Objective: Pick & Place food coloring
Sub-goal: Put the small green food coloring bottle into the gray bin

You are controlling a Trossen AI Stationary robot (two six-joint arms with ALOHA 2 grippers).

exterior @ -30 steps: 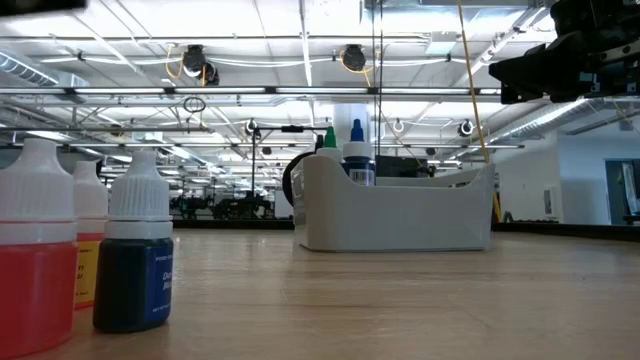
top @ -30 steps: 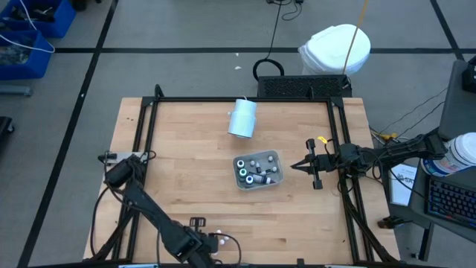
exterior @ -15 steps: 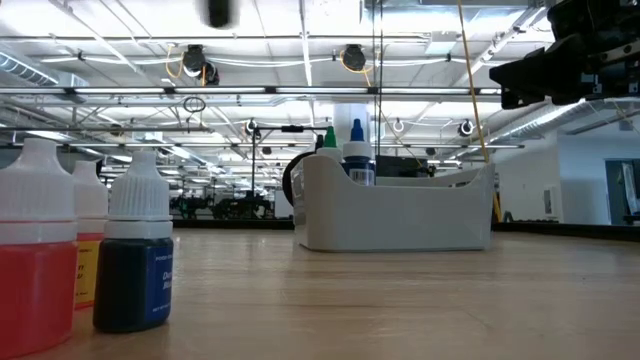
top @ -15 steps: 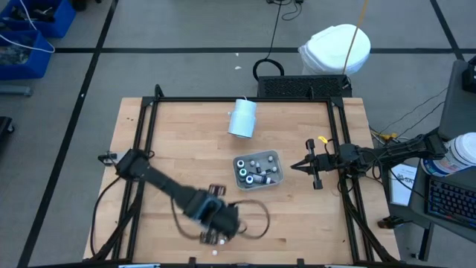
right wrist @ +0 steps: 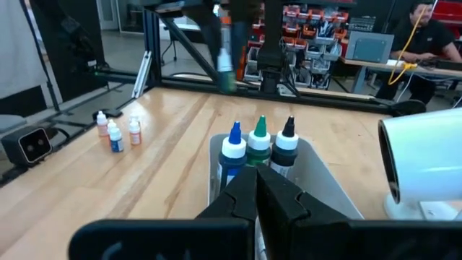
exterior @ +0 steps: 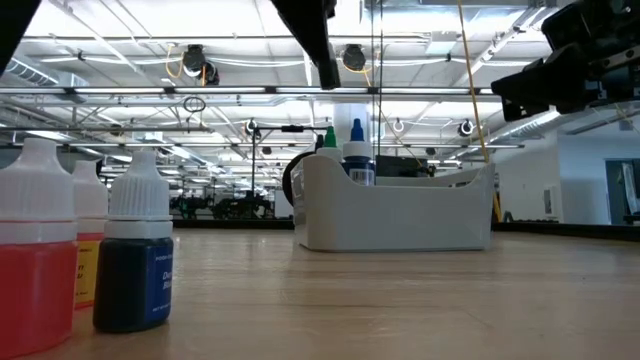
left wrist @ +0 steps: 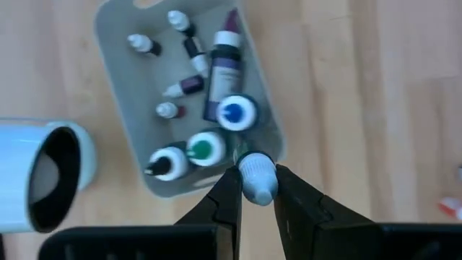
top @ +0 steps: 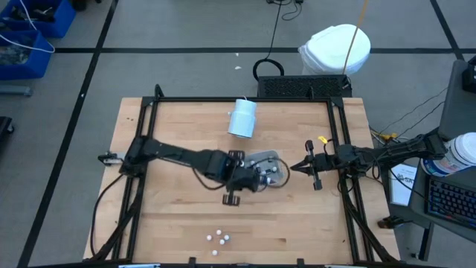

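My left gripper [left wrist: 256, 193] hangs over the near rim of the pale grey tray [top: 272, 156], shut on one small white-capped food coloring bottle [left wrist: 257, 175]. Several more bottles are in the tray [left wrist: 123, 68], some upright [right wrist: 247, 146] and some lying down. Five bottles [top: 217, 237] stand on their bases near the table's near edge, and three of them show close up in the low view [exterior: 135, 258]. My right gripper [top: 296, 166] waits shut at the table's right side, level, pointing at the tray. My left gripper pinches the bottle between its two fingers, around the white cap [left wrist: 258, 172]. The fingers come from above, slanting down. The bottle [right wrist: 224, 66] hangs below them, lifted clear above the tray.
A pale blue-white cylinder [top: 242, 117] lies on its side at the table's far middle, its open end showing in the left wrist view [left wrist: 50, 170]. A black frame [top: 238, 100] runs round the wooden table. Bare wood lies to the left of the tray.
My left gripper has risen from the bottles at the table's near edge. It has swung toward the far right to the tray, turning as it went and carrying one bottle lifted clear. The other bottles stay where they were.
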